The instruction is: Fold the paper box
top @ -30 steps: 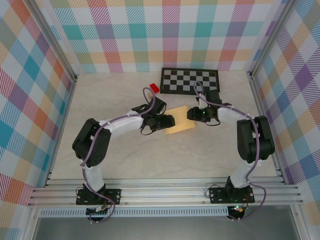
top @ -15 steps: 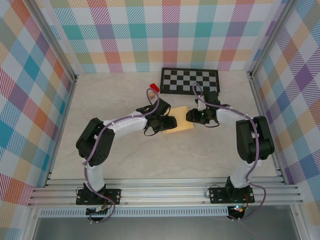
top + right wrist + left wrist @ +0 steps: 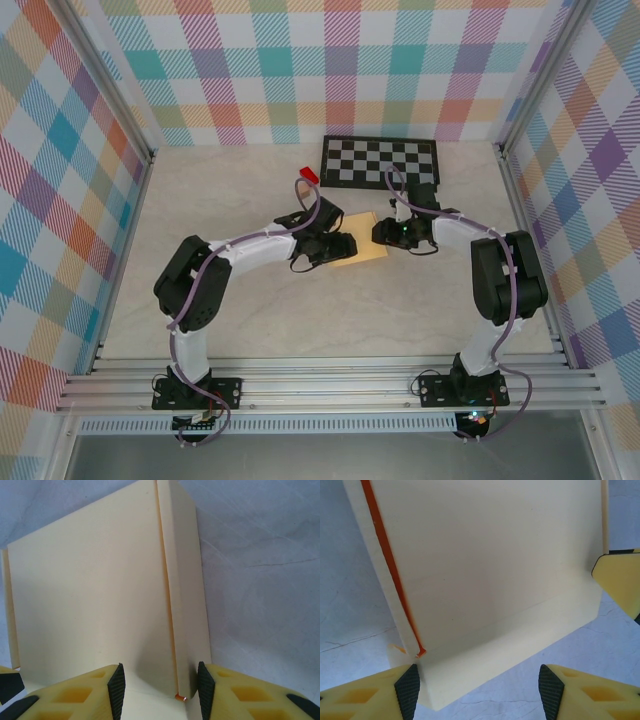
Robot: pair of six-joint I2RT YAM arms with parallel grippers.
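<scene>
We're looking into a robot lab test cell: bright checked cloth walls (image 3: pixel 250 60) box in a pale worktop (image 3: pixel 250 320), metal rails (image 3: pixel 330 385) run along the near edge with two robot arms (image 3: pixel 200 290) bolted on, and a checkerboard mat (image 3: pixel 380 160) lies at the back.

Top view is bright and even, with diffuse overhead light, faint soft shadows under the arms, no glare, and it's sharp throughout. Wrist views are softer. The paper box (image 3: pixel 490 555) looks pale and slightly washed out, and the table has a blue-grey cast. The right gripper (image 3: pixel 160 684) is blurred at close range, with dim shading on the card beside it.
</scene>
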